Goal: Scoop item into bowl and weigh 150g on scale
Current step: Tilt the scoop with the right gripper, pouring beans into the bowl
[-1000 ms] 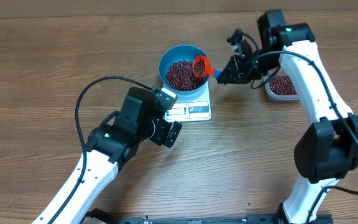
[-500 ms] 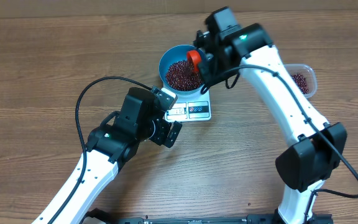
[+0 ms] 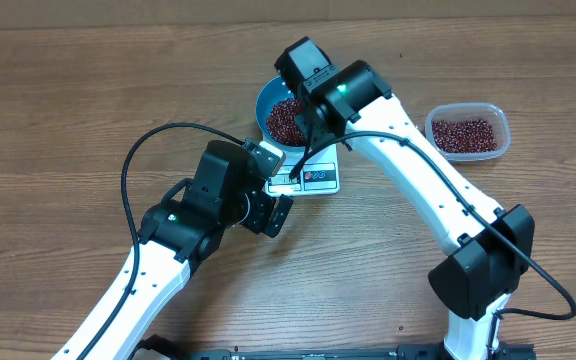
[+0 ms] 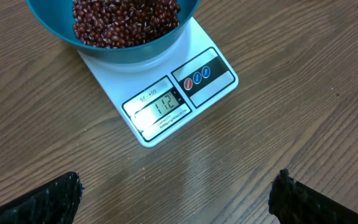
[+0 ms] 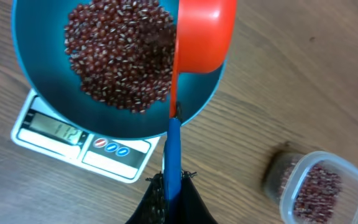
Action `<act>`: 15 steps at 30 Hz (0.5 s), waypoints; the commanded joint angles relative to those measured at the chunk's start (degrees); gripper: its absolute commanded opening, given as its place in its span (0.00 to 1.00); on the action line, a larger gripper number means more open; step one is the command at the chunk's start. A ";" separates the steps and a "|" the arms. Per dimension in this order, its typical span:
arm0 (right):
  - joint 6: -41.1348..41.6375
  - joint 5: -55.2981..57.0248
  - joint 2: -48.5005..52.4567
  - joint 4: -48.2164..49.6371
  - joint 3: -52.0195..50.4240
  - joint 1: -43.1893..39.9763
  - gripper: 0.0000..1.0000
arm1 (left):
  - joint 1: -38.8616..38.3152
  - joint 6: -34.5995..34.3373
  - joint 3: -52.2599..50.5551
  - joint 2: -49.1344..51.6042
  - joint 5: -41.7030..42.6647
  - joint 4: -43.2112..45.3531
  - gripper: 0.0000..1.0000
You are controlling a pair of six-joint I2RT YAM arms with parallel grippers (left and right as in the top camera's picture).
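Note:
The blue bowl [image 3: 265, 101] stands on the white scale [image 3: 316, 178] with a heap of dark red beans [image 5: 120, 53] inside. The scale's display [image 4: 163, 104] reads 112. My right gripper [image 5: 173, 178] is shut on the blue handle of an orange-red scoop [image 5: 204, 34]. The scoop's cup is tipped on its side over the bowl's [image 5: 33, 74] right rim. In the overhead view my right wrist hides the scoop and part of the bowl. My left gripper [image 4: 176, 186] hangs open and empty over bare table, just in front of the scale.
A clear plastic tub [image 3: 466, 132] holding more beans stands to the right of the scale, also visible in the right wrist view as the tub [image 5: 319, 186]. A black cable loops over the table by the left arm [image 3: 138, 160].
My right arm has swung left from the tub to above the bowl, carrying the scoop. The left arm has not moved.

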 commanded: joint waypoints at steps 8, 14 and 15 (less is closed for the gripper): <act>0.66 4.57 0.37 0.57 2.01 0.55 0.04 | 0.31 0.52 1.18 0.20 -0.35 0.02 1.00; 0.57 0.48 -0.81 0.57 2.01 -0.44 0.04 | 0.31 0.52 1.18 0.20 -0.35 0.02 1.00; 0.37 -0.98 -1.40 0.59 2.01 -1.03 0.04 | 0.31 0.52 1.18 0.20 -0.35 0.02 1.00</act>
